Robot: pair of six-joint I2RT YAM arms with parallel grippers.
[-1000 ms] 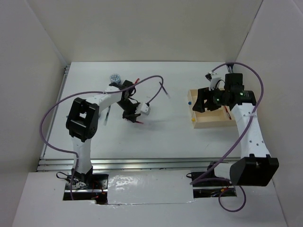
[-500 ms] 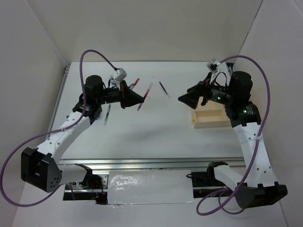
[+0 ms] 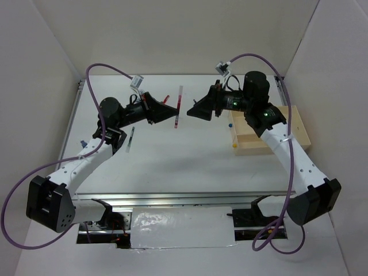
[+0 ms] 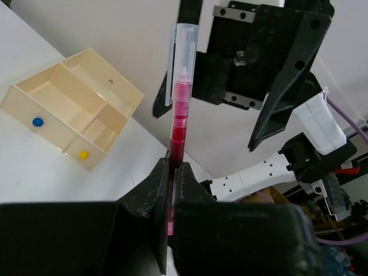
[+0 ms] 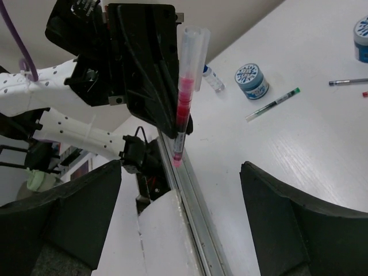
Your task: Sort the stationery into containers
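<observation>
While pinching a red pen (image 4: 181, 109) upright, stood ready for a handover.
Gripped the pen's lower end in the left gripper (image 4: 174, 167), jaws narrow on it, well above the tabletop (image 3: 190, 161). Faced it from just beside with the right gripper (image 3: 194, 109), spread wide and apparently not touching. Judged as a pass toward the tray (image 3: 264, 150), well apart on the right. Next called for closing the right gripper on the clear upper barrel before loosening the left.
</observation>
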